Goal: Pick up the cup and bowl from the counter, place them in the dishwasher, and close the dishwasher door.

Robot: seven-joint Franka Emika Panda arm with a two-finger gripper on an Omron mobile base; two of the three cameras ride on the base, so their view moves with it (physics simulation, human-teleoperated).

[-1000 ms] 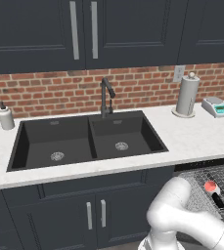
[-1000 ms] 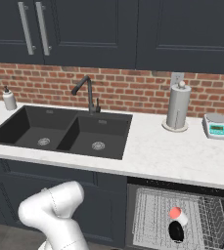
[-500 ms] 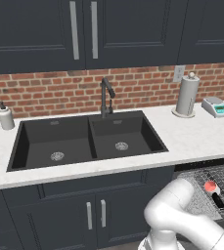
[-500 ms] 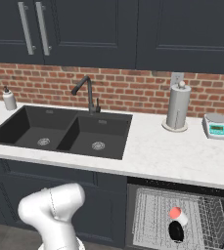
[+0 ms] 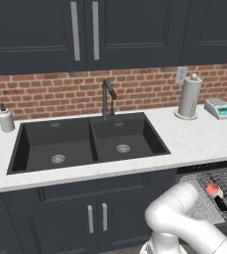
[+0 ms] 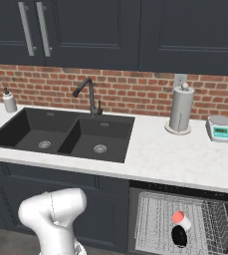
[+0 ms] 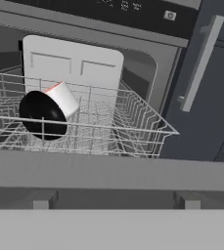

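With the red cup [image 6: 179, 217] and black bowl [image 6: 179, 236] lying touching in the dishwasher's wire rack [image 7: 133, 122], both loads look done, the fingers seemingly apart and empty, leaving only the lowered door [image 7: 108, 171] to shut.

I'm seeing the cup [image 6: 179, 218] showing red-coral, the bowl [image 6: 179, 236] black beside it; the wire rack [image 6: 155, 224] reading silver-grey; the counter [image 6: 155, 154] looking white, lightly speckled; the sink [image 6: 60, 134] black; the brick wall [image 6: 130, 92] running red-brown.
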